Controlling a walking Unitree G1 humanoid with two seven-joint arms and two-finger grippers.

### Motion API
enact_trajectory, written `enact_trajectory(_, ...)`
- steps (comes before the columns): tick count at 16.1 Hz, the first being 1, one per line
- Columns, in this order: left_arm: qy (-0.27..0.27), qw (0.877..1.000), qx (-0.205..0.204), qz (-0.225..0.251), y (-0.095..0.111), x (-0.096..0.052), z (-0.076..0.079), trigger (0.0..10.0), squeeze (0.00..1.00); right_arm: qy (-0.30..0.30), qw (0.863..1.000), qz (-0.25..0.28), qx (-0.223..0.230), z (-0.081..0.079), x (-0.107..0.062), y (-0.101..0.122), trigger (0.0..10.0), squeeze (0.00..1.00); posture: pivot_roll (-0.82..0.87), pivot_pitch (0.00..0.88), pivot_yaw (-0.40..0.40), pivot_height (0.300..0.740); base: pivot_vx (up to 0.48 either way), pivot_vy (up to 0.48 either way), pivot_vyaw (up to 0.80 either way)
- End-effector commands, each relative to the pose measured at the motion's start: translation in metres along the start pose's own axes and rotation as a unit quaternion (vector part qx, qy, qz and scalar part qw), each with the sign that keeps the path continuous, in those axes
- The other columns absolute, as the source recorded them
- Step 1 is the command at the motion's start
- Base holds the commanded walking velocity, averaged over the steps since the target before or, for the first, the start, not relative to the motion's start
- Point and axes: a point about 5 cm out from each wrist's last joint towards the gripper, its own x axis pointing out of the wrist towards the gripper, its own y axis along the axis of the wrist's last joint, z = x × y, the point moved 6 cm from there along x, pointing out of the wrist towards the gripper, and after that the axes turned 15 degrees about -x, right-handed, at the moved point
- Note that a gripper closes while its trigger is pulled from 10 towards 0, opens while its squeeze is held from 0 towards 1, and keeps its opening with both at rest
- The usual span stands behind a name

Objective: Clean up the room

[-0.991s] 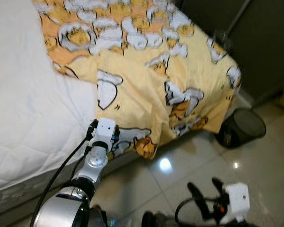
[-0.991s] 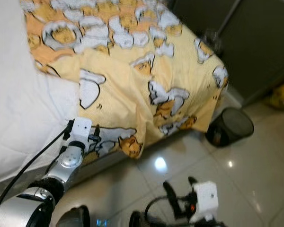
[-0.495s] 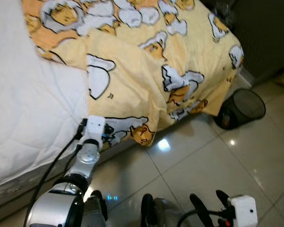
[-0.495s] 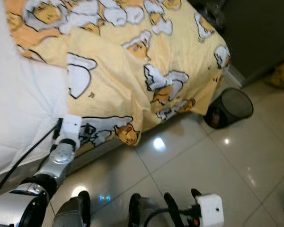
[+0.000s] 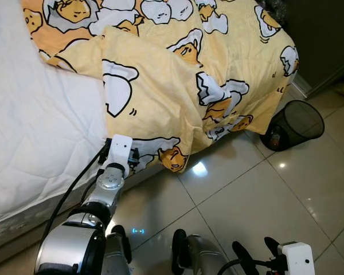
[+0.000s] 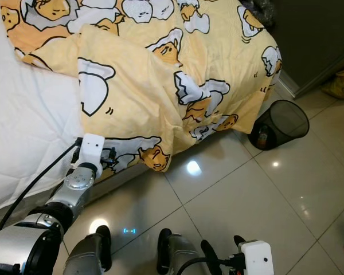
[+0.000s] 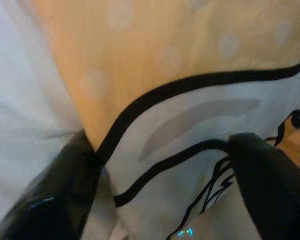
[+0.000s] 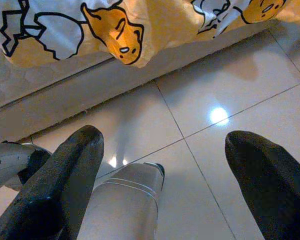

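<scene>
A yellow blanket printed with cartoon eggs lies rumpled over the bed and hangs down its side toward the floor. My left gripper is at the blanket's hanging lower edge. In the left wrist view its black fingers stand apart with the printed fabric between them. My right gripper is high over the tiled floor, open and holding nothing; its wrist view looks at the tiles and the blanket's hem.
A white quilted mattress is bare on the left. A black mesh wastebasket stands on the glossy tile floor by the bed's corner. A dark cabinet rises behind it, with a yellow object at its foot.
The view has tilted down and shifted, so the bed sits higher and the right gripper lower in the picture. The left gripper stays at the blanket's hanging edge.
</scene>
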Motion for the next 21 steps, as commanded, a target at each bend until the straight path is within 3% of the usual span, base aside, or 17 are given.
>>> enact_trajectory(1,-0.004,0.998,-0.006,-0.058,-0.032,-0.008,0.004,0.0,0.0,-0.008,1.0,-0.017,-0.005,0.005,-0.005,-0.005,10.0,0.0,-0.24,0.308,-0.153,0.74,0.0,0.0,0.0)
enact_trajectory(3,0.001,0.996,-0.05,-0.074,-0.037,-0.008,0.002,0.0,0.0,-0.01,1.0,-0.018,-0.005,0.004,-0.005,-0.005,10.0,0.0,-0.24,0.303,-0.148,0.74,0.0,0.0,0.0)
enact_trajectory(6,-0.02,0.995,-0.056,-0.078,-0.037,-0.008,0.01,0.0,0.0,-0.012,1.0,-0.016,-0.004,0.004,-0.003,-0.004,10.0,0.0,-0.24,0.281,-0.139,0.74,0.0,0.0,0.0)
enact_trajectory(9,-0.046,0.996,-0.012,-0.075,-0.036,-0.008,0.023,0.0,0.0,-0.014,1.0,-0.013,-0.004,0.005,0.001,-0.003,10.0,0.0,-0.24,0.271,-0.132,0.74,0.0,0.0,0.0)
enact_trajectory(13,-0.083,0.993,0.018,-0.085,-0.04,-0.011,0.039,0.0,0.0,-0.016,1.0,-0.013,-0.003,0.005,0.003,-0.003,10.0,0.0,-0.25,0.274,-0.125,0.74,0.0,0.0,0.0)
enact_trajectory(15,-0.086,0.992,0.04,-0.082,-0.041,-0.012,0.04,0.0,0.0,-0.016,1.0,-0.014,-0.001,0.003,0.003,-0.004,10.0,0.0,-0.24,0.27,-0.115,0.74,0.0,0.0,0.0)
enact_trajectory(21,-0.09,0.991,0.054,-0.087,-0.043,-0.012,0.039,0.0,0.0,-0.022,1.0,-0.009,-0.004,0.006,0.009,0.0,10.0,0.0,-0.25,0.264,-0.103,0.74,0.0,0.0,0.0)
